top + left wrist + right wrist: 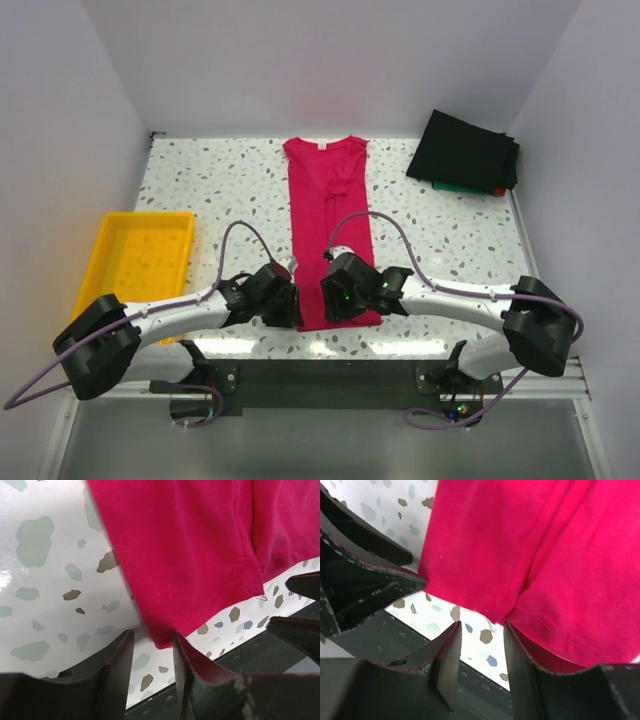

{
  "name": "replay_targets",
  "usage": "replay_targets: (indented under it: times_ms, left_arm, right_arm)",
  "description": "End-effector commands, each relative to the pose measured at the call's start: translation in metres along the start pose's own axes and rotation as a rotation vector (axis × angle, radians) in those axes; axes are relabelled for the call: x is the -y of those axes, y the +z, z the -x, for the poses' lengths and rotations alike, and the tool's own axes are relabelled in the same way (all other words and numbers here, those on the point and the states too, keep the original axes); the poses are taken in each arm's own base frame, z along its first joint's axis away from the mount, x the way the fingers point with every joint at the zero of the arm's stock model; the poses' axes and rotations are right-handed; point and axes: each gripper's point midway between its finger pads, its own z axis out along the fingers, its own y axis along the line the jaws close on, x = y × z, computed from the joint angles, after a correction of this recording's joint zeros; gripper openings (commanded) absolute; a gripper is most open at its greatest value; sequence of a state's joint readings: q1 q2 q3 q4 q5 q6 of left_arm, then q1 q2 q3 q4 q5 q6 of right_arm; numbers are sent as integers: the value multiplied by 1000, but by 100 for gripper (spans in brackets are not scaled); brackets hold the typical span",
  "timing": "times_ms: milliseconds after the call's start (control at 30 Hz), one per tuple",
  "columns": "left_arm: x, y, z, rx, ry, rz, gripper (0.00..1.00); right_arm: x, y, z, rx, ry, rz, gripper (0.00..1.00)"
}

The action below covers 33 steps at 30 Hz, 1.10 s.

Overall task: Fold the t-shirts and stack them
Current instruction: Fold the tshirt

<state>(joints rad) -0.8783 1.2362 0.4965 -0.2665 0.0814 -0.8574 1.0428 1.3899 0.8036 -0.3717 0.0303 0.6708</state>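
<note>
- Lying as a long narrow strip down the middle of the speckled surface (220, 190), the crimson-pink t-shirt (328, 240) has its collar at the far edge and its hem at the near edge. A lengthwise fold shows along it.
- A stack of dark shirts (465, 150), black on top with green and red edges showing beneath, sits at the far right corner, well apart from it.
- The left gripper (288, 300) reaches in low from the left to the near-left hem corner. Its jaws stand a little apart, with the cloth corner right at their tips and bare surface showing between them.
- The right gripper (332, 298) reaches in from the right to the same hem, just beside the left one. Its jaws are also parted, with nothing pinched.
- Both arms stretch inward from their bases, wrists almost meeting.
- From above, the gripper bodies cover only small parts near the hem. Whether a fingertip touches the cloth cannot be told.
- A yellow tray (120, 262) lies at the left edge.
</note>
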Motion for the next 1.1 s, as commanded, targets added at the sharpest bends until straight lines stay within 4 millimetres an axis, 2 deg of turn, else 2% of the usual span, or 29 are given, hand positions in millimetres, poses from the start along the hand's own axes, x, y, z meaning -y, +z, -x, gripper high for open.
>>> replay_targets:
  times_ms: [0,300,500,700,900,1067]
  left_arm:
    - [1,5,-4,-4,-20,-11,42]
    - [-3,12,-10,-17,-45,-12,41]
    - [-5,14,-14,-32,-43,-3,39]
    - [-9,14,-15,-37,-43,14,33]
    - [-10,13,-16,-39,-43,21,28]
    - [-11,14,-18,-43,-45,20,26]
  right_arm:
    - [-17,3,26,78,2,10,42]
    - [-11,17,12,45,0,-28,36]
    - [-11,18,5,36,2,-35,16]
    - [-2,9,-1,41,5,-57,3]
    - [8,0,-7,44,19,-76,0]
    - [7,-6,-6,56,23,-68,0]
